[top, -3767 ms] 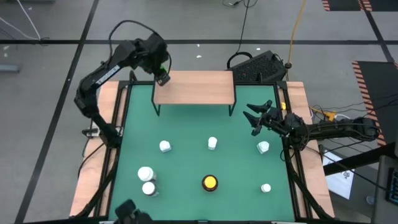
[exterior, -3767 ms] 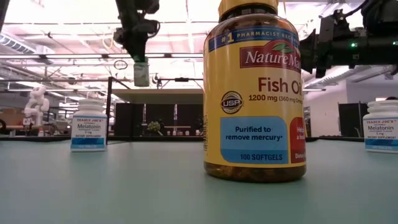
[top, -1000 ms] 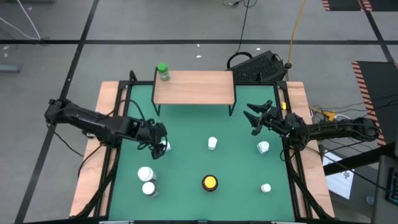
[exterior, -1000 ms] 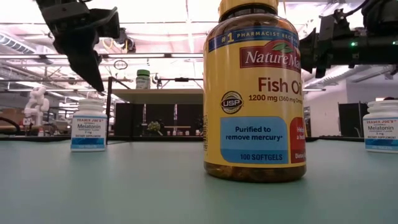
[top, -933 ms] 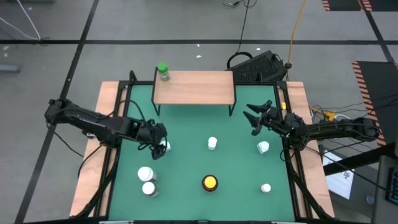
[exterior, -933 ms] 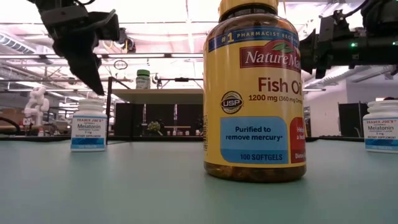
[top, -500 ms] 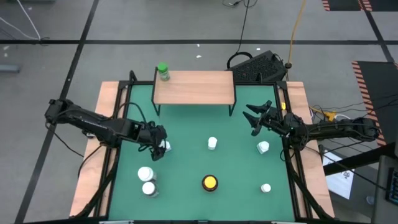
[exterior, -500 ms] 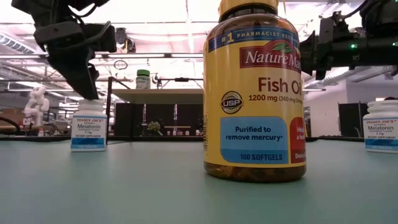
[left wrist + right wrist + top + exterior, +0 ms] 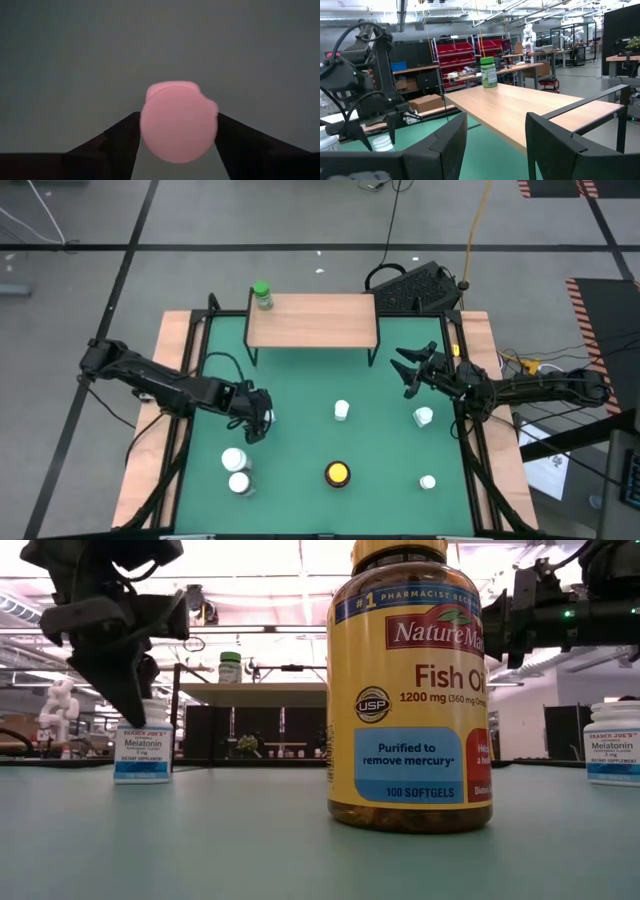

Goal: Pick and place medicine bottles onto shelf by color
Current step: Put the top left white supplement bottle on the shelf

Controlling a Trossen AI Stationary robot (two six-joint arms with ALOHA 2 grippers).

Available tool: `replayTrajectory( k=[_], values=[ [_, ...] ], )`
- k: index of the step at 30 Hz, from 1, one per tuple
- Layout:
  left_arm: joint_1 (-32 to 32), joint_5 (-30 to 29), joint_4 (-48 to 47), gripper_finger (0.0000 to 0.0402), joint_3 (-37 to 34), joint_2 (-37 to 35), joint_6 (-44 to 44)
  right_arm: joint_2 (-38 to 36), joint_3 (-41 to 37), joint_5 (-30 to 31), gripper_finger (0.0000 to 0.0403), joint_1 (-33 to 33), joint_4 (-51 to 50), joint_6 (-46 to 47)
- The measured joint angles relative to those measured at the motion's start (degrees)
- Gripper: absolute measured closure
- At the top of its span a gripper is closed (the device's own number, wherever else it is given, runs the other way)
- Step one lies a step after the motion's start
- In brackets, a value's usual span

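Medicine bottles stand scattered over your green table (image 9: 300,445), and one is already up on the shelf (image 9: 315,322).

Starting on the left, your left hand (image 9: 258,420) is down over a white bottle (image 9: 177,122). From the wrist camera, a dark finger (image 9: 122,142) sits on each side of its cap, and the hand is closing but not yet closed on that bottle. The bottle itself sits on the table, with its label (image 9: 143,752) showing below the hand in the low view.

Nearer than that hand, a pair of white bottles (image 9: 236,471) stands close together by the near left edge.

At the far side, the green-capped bottle (image 9: 262,295) stands upright on the far left corner of the shelf.

Toward the middle, a small white bottle (image 9: 342,411) stands alone. Nearer than it stands the amber bottle (image 9: 338,474) with its yellow cap, which fills the low view.

On the right, your right hand (image 9: 412,370) hangs above the table just beyond the shelf's right end. Its fingers are spread apart with nothing between them.

Beside that arm stands another white bottle (image 9: 423,417), and the last white bottle (image 9: 427,482) is at the near right.
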Motion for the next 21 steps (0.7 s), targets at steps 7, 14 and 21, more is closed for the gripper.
replayTrajectory(
  k=[7, 14, 21],
  values=[
    [0.0, 0.0, 0.1, 0.0235, 0.0, -0.2, 0.5, 0.0, 0.0, 0.1, 0.0204, 0.0, 0.0, 0.0],
    [0.8, -0.1, -6.3, 0.0235, 4.3, -0.2, 3.4, 0.1, 0.0, 0.1, 0.0204, 0.0, 0.4, 0.0],
    [5.9, -1.7, -19.5, 0.0215, 17.9, -0.2, 15.9, 0.1, 0.0, 0.1, 0.0204, 0.0, 0.9, -0.3]
  ],
)
